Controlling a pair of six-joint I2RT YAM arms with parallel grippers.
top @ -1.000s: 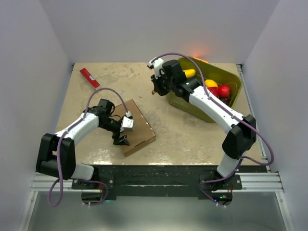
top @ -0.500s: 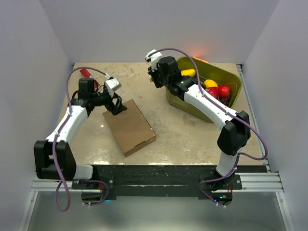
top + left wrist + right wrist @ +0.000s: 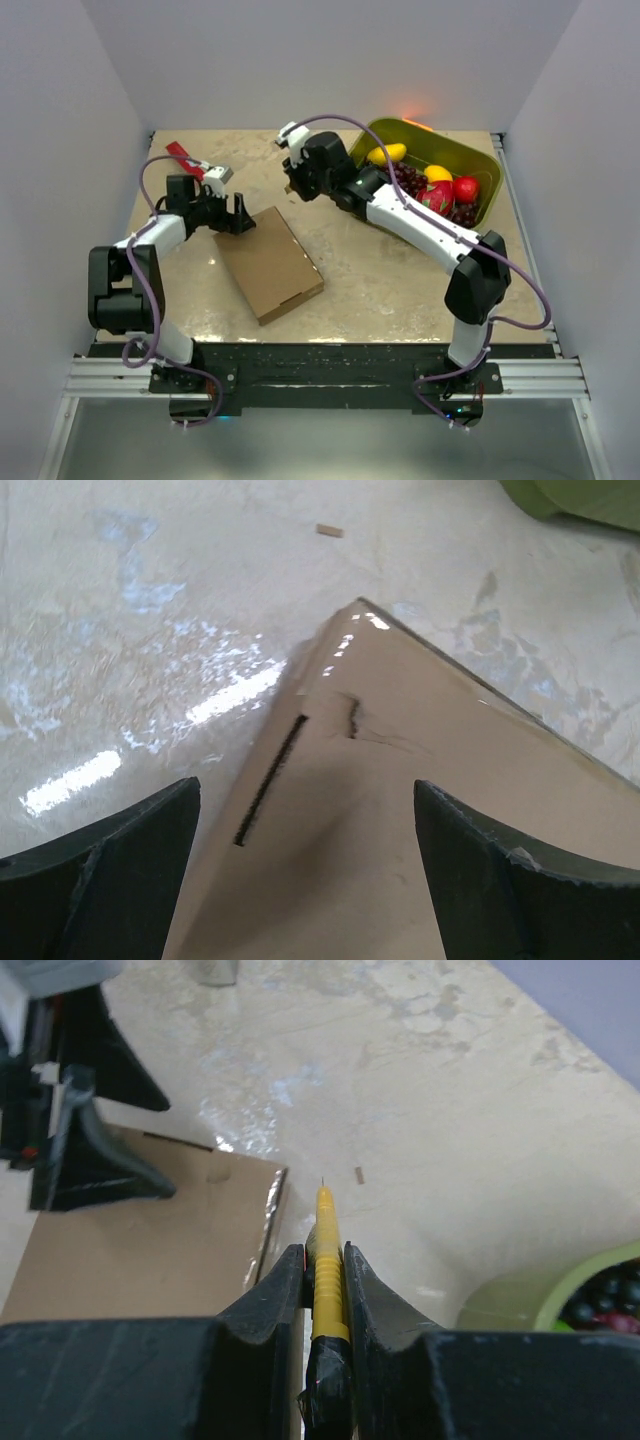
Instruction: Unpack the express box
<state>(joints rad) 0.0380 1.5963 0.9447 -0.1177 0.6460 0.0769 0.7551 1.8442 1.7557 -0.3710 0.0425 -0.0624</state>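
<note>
The box (image 3: 268, 262) lies shut and flat on the table (image 3: 385, 285). The left gripper (image 3: 232, 213) hangs over the box's far corner, its jaws spread wide to either side of that corner. Just beyond the box's far edge, the right gripper (image 3: 323, 1260) pinches a thin yellow tool (image 3: 322, 1222). A green tub (image 3: 440, 150) sits well right of the box.

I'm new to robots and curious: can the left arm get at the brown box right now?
Probably yes: the left gripper is open at the express box's far corner, with nothing in between.
</note>
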